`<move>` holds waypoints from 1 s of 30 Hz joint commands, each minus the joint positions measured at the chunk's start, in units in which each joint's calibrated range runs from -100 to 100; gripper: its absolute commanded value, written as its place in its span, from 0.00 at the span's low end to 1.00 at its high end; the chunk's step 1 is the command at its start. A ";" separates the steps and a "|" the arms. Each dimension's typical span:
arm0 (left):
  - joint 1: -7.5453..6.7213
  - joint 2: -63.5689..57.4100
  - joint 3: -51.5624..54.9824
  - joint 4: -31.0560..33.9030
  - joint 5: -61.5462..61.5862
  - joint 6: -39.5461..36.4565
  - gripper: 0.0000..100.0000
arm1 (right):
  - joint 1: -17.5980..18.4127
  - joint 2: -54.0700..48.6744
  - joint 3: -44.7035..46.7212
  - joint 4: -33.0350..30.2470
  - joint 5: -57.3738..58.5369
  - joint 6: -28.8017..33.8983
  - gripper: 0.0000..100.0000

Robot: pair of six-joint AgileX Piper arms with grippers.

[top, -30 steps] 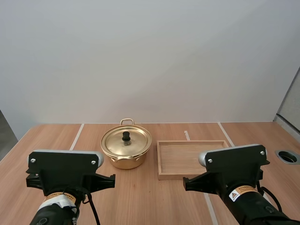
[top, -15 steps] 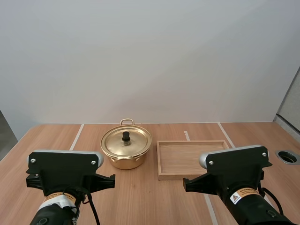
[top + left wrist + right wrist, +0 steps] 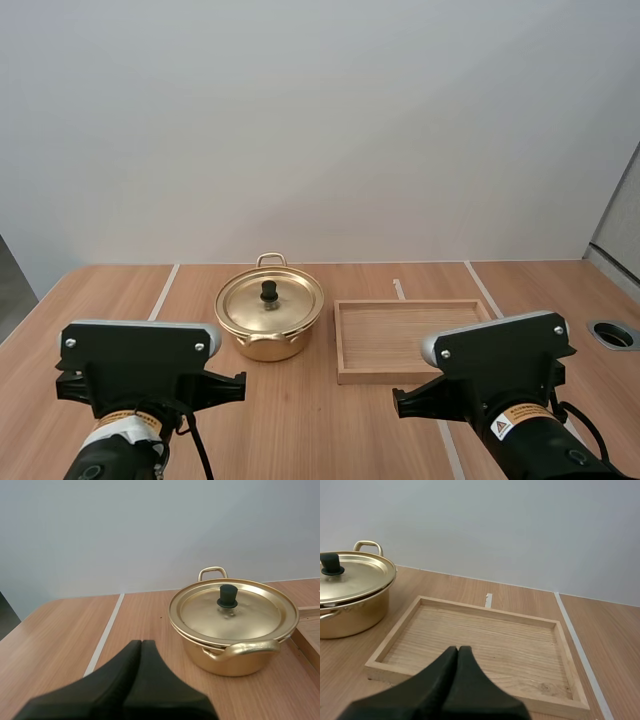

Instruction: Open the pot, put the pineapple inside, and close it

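- High view: gold pot (image 3: 268, 345), lid (image 3: 292, 300) on, stands toward the table's (image 3: 310, 420) far edge, about midway along it.
- Wooden tray (image 3: 400, 377) lies just beside the pot, on its right, not touching.
- Left gripper (image 3: 141, 644): fingers clenched together, empty, facing the pot.
- Right gripper (image 3: 458, 650): clenched, empty, facing the tray.

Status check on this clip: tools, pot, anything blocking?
Left tool shut, facing pot. Right tool shut, facing wooden tray. Lid on pot, untouched. Path to lid open.
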 commanded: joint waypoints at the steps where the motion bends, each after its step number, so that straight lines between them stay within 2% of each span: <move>1: -0.02 -0.35 0.15 -0.45 -0.51 -0.42 0.00 | -0.14 -0.42 0.00 -1.00 -0.32 -0.19 0.00; 26: -0.03 -0.35 0.15 -0.45 -0.67 -0.42 0.00 | 0.69 -0.42 0.00 -0.73 0.15 -0.19 0.00; 30: -0.03 -0.35 0.15 -0.45 -0.67 -0.42 0.00 | 0.78 -0.42 0.00 -0.73 1.53 3.96 0.00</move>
